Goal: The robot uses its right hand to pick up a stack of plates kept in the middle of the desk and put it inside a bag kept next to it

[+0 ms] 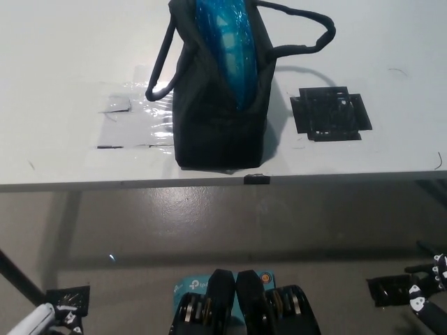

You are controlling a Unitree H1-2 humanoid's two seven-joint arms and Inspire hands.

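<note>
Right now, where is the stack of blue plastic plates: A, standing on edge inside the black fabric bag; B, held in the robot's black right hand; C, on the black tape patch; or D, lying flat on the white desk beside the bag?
A: the stack of blue plastic plates stands on edge inside the open black fabric bag, while the black right hand hangs low, away from the desk.
</note>
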